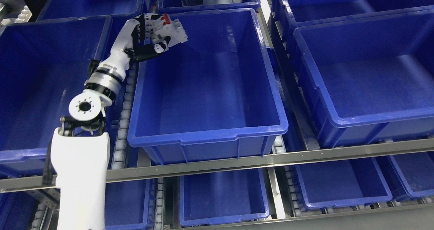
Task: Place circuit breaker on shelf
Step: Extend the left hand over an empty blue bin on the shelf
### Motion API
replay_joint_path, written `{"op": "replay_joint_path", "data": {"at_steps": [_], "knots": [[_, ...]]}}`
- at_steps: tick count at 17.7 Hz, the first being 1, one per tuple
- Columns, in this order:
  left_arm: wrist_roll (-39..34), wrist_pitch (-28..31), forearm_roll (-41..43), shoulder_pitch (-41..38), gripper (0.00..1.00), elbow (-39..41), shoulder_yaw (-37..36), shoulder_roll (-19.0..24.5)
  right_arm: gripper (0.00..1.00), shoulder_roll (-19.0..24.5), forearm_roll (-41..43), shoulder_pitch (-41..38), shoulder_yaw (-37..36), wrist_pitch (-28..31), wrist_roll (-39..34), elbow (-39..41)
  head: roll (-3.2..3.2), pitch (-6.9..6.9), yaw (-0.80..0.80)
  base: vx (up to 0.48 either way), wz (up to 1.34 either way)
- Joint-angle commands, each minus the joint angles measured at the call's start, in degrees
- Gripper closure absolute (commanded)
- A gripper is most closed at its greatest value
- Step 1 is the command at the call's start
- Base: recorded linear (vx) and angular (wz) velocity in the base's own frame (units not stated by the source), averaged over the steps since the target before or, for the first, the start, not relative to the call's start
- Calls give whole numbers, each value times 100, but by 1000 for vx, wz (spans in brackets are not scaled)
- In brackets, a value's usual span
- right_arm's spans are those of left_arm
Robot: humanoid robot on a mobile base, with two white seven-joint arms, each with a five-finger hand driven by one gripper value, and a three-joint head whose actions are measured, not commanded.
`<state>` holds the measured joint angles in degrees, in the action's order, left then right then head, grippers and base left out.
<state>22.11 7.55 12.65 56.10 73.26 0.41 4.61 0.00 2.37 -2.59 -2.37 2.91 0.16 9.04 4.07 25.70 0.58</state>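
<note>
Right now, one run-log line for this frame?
left hand: shut on circuit breaker | position: over middle bin back-left corner | breaker: not released | right hand: unseen

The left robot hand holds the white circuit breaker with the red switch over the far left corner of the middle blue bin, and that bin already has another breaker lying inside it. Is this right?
Not quite. The head view shows the middle blue bin empty. The rest holds: the left robot hand holds the white circuit breaker with the red switch over that bin's far left corner.
</note>
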Motion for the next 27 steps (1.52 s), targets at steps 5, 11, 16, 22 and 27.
{"op": "replay_joint_path", "data": {"at_steps": [5, 11, 16, 22, 27], "knots": [[311, 36, 1001, 1139, 85, -2931, -1384, -22, 0, -100, 0, 4, 0, -19, 1, 1, 0, 0, 0, 60, -59], [399, 36, 1116, 1201, 84, -3588, -1641, -215, 0, -100, 0, -5, 0, -19, 1, 1, 0, 0, 0, 45, -51], [399, -8, 1248, 1324, 83, -4118, -1649, -268, 0, -100, 0, -5, 0, -19, 1, 1, 0, 0, 0, 60, -89], [391, -8, 1248, 1324, 74, -4127, -1667, -268, 0, -100, 0, 4, 0, -19, 1, 1, 0, 0, 0, 64, -115], [382, 18, 1572, 1324, 37, -4127, -1693, -259, 0, -100, 0, 4, 0, -19, 1, 1, 0, 0, 0, 49, -48]]}}
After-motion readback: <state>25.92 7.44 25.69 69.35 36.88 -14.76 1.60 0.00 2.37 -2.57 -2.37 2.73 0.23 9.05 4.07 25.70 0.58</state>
